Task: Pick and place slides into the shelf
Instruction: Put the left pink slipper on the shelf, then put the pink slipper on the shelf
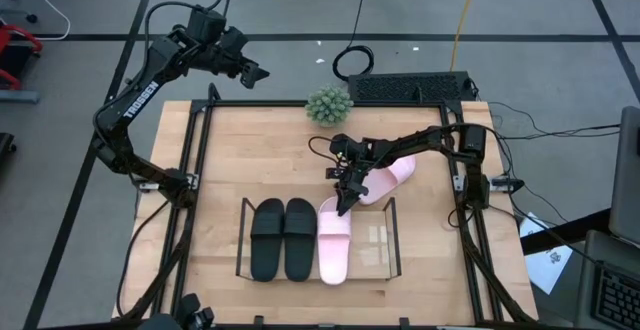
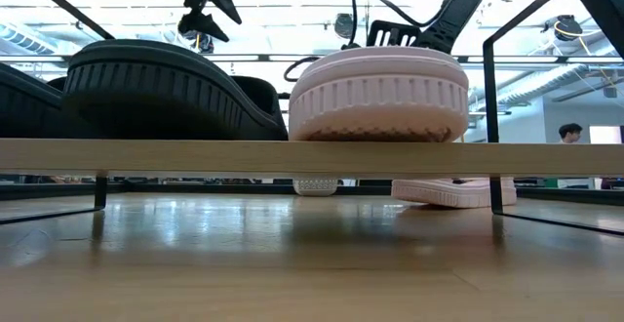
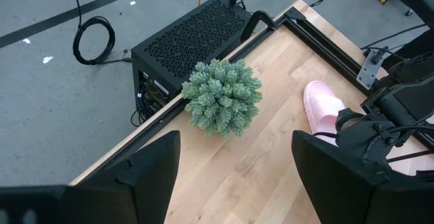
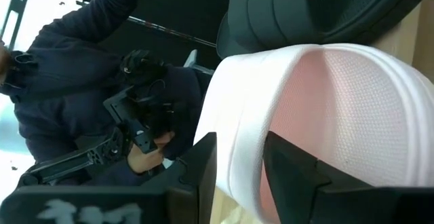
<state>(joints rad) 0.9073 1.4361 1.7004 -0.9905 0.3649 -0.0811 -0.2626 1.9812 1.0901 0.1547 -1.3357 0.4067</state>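
The shelf point(image 1: 376, 246) holds two black slides point(image 1: 283, 238) side by side and one pink slide point(image 1: 334, 242) to their right; in the low view the pink slide point(image 2: 380, 93) and the black slides point(image 2: 156, 88) rest soles down on the shelf point(image 2: 195, 156). The second pink slide point(image 1: 388, 178) lies on the table just beyond the shelf. My right gripper point(image 1: 345, 203) hangs over the far end of the shelved pink slide, part open around its strap. My left gripper point(image 1: 252, 71) is raised off the table's far left corner, open and holding nothing. My right gripper is part open, with the far edge of the pink slide's strap point(image 4: 239, 149) between its two fingers. One finger point(image 4: 291, 173) reaches in under the strap and the other point(image 4: 203, 166) stays outside it. The fingers come slanting down from the far side. The slide's sole rests on the shelf.
A small green plant point(image 1: 328, 106) stands at the table's far edge, with a black perforated box point(image 1: 410, 88) behind it. The shelf's right end point(image 1: 385, 232) is bare. A person in dark clothes point(image 4: 88, 81) holding a controller shows in the right wrist view.
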